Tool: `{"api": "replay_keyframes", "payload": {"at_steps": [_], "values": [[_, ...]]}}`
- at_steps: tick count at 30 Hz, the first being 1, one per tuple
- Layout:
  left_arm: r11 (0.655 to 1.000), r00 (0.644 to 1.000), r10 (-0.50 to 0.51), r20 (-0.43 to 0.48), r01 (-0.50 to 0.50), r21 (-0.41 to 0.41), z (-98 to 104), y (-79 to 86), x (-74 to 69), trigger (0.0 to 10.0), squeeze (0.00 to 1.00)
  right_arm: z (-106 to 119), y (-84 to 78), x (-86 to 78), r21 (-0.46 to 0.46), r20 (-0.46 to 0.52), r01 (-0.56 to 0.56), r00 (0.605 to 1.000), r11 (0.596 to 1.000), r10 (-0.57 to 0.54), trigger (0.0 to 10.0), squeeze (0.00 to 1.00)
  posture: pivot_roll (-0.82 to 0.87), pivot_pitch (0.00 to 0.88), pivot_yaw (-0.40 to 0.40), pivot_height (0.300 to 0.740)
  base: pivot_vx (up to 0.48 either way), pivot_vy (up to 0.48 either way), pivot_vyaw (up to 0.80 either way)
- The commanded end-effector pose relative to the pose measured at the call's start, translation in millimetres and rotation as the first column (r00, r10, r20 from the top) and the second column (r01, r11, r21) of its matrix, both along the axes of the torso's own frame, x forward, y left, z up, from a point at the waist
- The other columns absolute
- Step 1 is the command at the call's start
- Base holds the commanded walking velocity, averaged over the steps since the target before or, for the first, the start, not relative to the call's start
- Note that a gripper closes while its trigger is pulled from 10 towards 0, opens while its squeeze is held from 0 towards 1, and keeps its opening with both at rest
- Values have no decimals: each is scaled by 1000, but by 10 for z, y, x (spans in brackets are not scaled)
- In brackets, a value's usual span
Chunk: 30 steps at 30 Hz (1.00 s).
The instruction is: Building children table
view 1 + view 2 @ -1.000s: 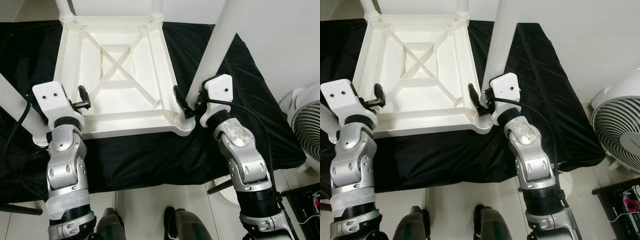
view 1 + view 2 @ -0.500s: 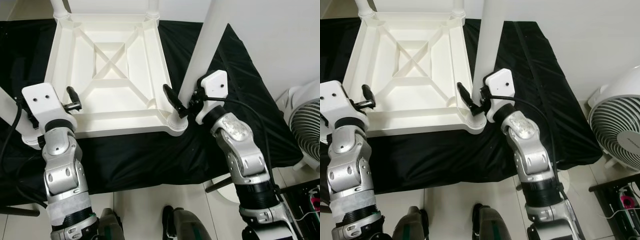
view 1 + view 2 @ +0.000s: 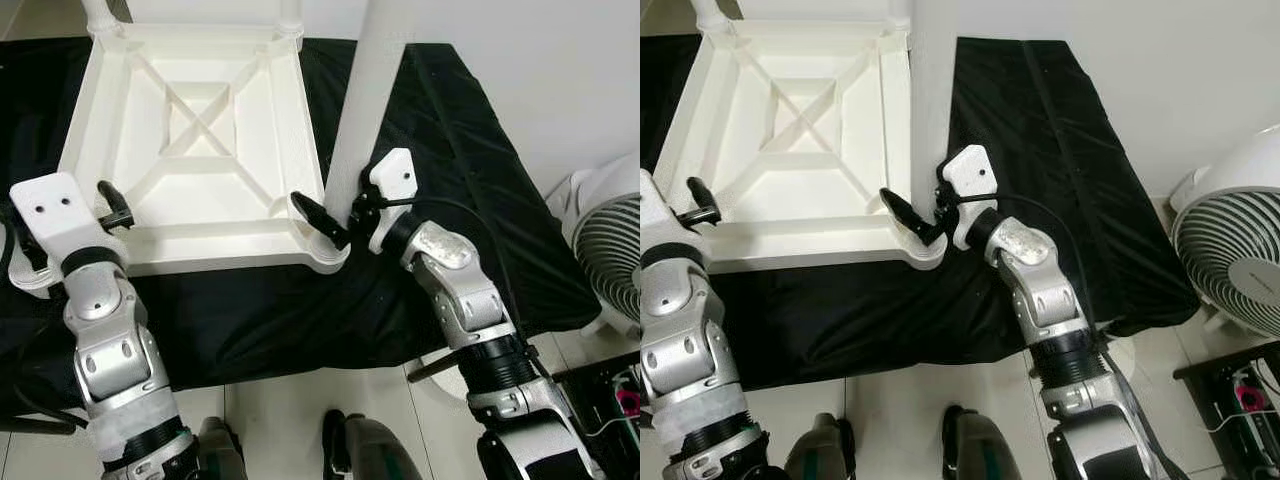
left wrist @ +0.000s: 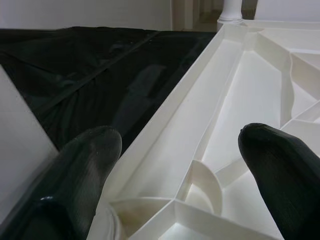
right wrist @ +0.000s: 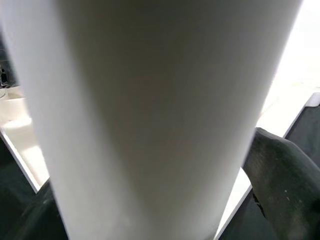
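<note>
- Left eye view: the white tabletop [image 3: 190, 150] lies upside down on a black cloth [image 3: 450, 170], ribbed underside up, so the corner sockets face upward for the legs.
- The right gripper [image 3: 340, 222] has its two black fingers around the base of a tall white leg [image 3: 365, 110], which stands upright at the near right corner of the tabletop. One finger lies over the corner on the tabletop side; the other is behind the leg. The position looks meant to keep the leg plumb while it seats in the socket.
- In the right wrist view the leg [image 5: 150, 115] sits close between the fingers, which are spread open.
- The left gripper [image 3: 110, 205] hangs at the near left corner with its fingers spread wide and nothing between them. The left wrist view shows the rim [image 4: 165, 120] and ribs between the fingertips; probably it is there to steady the frame.
- Two shorter legs stand at the far corners [image 3: 100, 15], cut off by the frame edge.
- A white fan [image 3: 1230, 250] stands on the tiled floor to the right, well apart from the work. The cloth is loose and folded, so the tabletop could slide on it under a push.
</note>
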<state>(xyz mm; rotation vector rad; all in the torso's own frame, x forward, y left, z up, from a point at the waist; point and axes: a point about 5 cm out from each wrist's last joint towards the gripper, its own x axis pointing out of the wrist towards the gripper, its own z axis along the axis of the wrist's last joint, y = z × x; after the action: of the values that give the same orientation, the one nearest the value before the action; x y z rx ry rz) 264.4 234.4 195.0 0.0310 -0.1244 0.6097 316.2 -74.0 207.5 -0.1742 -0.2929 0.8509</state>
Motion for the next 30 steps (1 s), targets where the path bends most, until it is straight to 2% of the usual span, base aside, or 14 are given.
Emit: {"api": "replay_keyframes", "payload": {"at_steps": [1,2,5,6,8,10,14,15,16,21,24,30], "values": [[934,936,350,-20,-351,-72,-90,124,-172,10000,0,20,-56,37,-10,12,45,999,999,-44,10000,0,30,144,-56,740,0,0,0],[938,944,330,-24,-330,-101,-127,98,-164,10000,0,23,-79,32,-10,21,62,998,998,-62,10000,0,24,143,-52,740,0,0,0],[941,949,316,-26,-316,-120,-152,82,-159,10000,0,24,-92,27,-12,28,73,997,997,-72,10000,0,24,143,-52,740,0,0,0],[944,960,278,-40,-281,-173,-236,41,-146,10000,0,40,-134,27,2,44,132,990,991,-132,10000,0,19,143,-48,740,0,0,0],[960,980,178,-93,-194,-202,-438,-81,-143,10000,0,99,-218,2,53,72,263,961,963,-266,10000,0,5,142,-37,740,0,0,0],[978,982,123,-142,-145,-153,-558,-150,-179,10000,0,159,-259,-47,93,87,329,938,940,-336,10000,0,-4,143,-29,740,0,0,0],[988,980,87,-180,-108,-110,-619,-190,-190,10000,0,196,-260,-80,115,93,336,933,935,-347,10000,0,-7,144,-29,740,0,0,0],[996,973,15,-230,-34,-80,-705,-263,-156,10000,0,249,-232,-144,129,105,324,935,937,-338,10000,0,-9,144,-27,740,0,0,0],[997,972,-46,-230,32,-64,-707,-326,-108,10000,0,301,-211,-187,148,118,313,936,938,-331,10000,0,-11,144,-26,740,0,0,0],[992,972,-122,-201,112,-61,-654,-420,-40,10000,0,390,-212,-207,183,136,310,932,933,-336,10000,0,-13,139,-25,740,0,0,0],[969,964,-230,-135,215,-118,-580,-575,48,10000,0,545,-219,-222,231,167,315,919,921,-356,10000,0,-14,135,-23,740,0,0,0],[952,951,-289,-107,274,-139,-545,-706,122,10000,0,631,-215,-254,262,175,329,908,907,-380,10000,0,-15,117,-25,740,0,0,0]]}}
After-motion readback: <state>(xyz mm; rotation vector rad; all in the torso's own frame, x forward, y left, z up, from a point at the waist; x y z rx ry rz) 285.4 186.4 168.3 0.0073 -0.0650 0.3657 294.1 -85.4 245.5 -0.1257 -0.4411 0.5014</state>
